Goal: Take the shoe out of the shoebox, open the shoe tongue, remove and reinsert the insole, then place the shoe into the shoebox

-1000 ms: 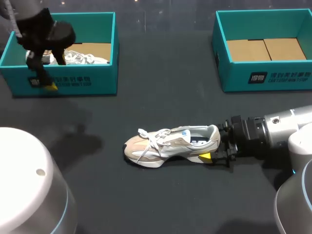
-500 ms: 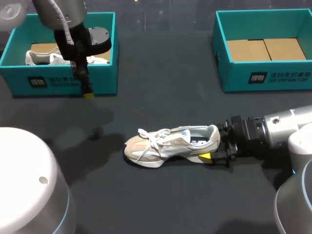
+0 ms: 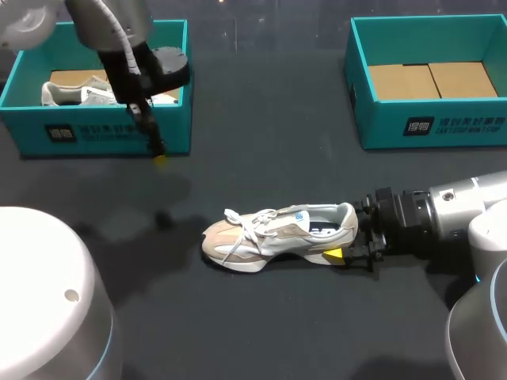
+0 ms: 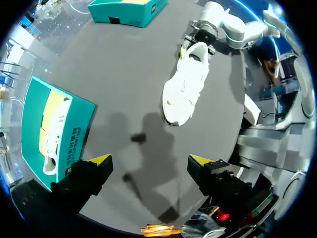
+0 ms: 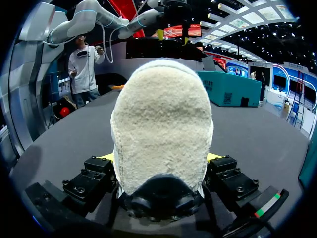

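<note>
Shoebox on the left, the teal left shoebox (image 3: 95,131), stands at the far left of the table (image 3: 261,150). A second shoe (image 3: 67,91) lies inside it, partly covered in the head view by the left arm. The left gripper (image 3: 158,156) hangs off the box's front right corner. From above only one yellow tip shows, but the left wrist view shows its fingers spread wide with nothing between them. The shoe (image 3: 277,232) sits upright mid-table, toe to the left, well apart from both boxes. The right gripper (image 3: 348,244) is clamped on its heel. The right wrist view shows the fleecy heel filling the gap, a yellow tip peeking out on each side, while the head view hides the far finger. The right shoebox (image 3: 428,87) sits far right, cardboard lining its floor. Since a second ago the left arm has swung rightward from over its box. The shoe and right arm have not moved.
</note>
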Robot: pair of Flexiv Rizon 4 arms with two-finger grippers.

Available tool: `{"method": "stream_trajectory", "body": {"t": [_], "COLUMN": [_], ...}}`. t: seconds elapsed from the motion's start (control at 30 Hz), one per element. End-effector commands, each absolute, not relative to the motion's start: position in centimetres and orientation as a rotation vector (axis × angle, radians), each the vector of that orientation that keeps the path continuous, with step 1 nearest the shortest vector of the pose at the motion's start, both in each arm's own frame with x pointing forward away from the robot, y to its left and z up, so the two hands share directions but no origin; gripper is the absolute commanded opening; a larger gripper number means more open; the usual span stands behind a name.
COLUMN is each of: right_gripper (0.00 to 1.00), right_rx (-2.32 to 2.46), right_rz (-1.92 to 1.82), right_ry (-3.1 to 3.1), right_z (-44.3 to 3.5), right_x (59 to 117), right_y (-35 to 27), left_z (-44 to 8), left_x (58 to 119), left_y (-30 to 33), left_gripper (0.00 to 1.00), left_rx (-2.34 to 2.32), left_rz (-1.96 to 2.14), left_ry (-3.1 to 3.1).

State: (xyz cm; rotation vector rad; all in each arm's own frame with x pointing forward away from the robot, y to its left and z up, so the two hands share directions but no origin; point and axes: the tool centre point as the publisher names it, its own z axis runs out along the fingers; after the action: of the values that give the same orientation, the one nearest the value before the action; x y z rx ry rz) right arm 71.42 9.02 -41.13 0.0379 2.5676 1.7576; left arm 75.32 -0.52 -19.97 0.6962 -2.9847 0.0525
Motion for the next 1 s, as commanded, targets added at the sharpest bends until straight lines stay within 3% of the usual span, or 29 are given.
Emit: {"method": "stream_trajectory", "body": {"t": [0.03,0.5,1.0], "right_gripper": [0.00,0.00,0.00], "right_rx": [0.039,0.039,0.039], "right_rz": [1.752,1.752,1.752], "right_ry": [2.572,2.572,2.572], "right_z": [-41.3,-41.3,-41.3], "right_x": [71.6,71.6,71.6], "right_y": [8.9,8.9,8.9], "left_z": [-21.0,-23.0,-23.0], "left_x": [74.1,71.8,71.8], "left_y": [-2.9,-10.8,-10.8], "left_gripper": [1.00,1.00,1.00], "left_rx": [1.034,1.544,1.544], "left_rz": [-0.047,-0.250,-0.250], "left_ry": [-2.953,-2.780,-2.780]}}
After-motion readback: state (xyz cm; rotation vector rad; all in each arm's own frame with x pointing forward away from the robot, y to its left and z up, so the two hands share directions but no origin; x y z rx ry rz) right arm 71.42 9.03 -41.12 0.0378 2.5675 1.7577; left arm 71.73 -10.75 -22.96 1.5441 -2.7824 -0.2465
